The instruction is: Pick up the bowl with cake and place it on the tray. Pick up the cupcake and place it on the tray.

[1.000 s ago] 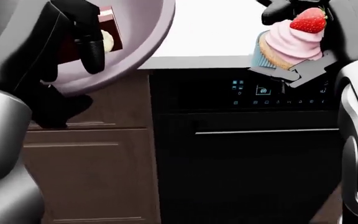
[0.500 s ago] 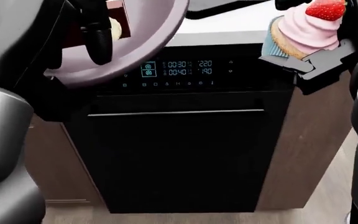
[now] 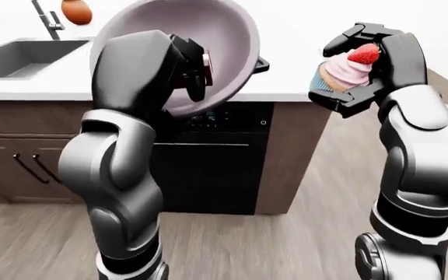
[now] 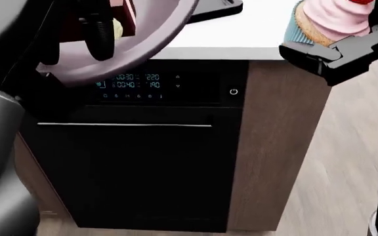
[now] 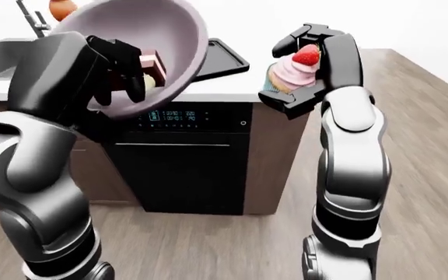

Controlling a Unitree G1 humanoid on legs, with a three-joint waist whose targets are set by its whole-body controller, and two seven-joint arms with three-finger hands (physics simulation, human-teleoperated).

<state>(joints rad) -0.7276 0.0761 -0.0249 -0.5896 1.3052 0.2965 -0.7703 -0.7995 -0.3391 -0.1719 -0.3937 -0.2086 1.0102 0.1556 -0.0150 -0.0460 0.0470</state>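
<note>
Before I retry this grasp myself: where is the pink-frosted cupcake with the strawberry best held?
By its blue paper base, from the sides. The pink-frosted cupcake sits upright in the right hand, frosting and strawberry on top, so a grip from above would likely crush them. The wrapped base is the firmer, narrower part, and fingers closing round it from the sides leave the topping untouched.

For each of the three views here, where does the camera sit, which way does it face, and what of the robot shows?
Head view: on the head, aimed down at the oven under the counter; the bowl and cupcake sit at the top edge.
Left-eye view: on the head, facing the counter and sink; both arms, left hand and right hand show.
Right-eye view: nearly the same, and it shows the tray and the cake better.
Shared: all three show bowl, cupcake and oven.
</note>
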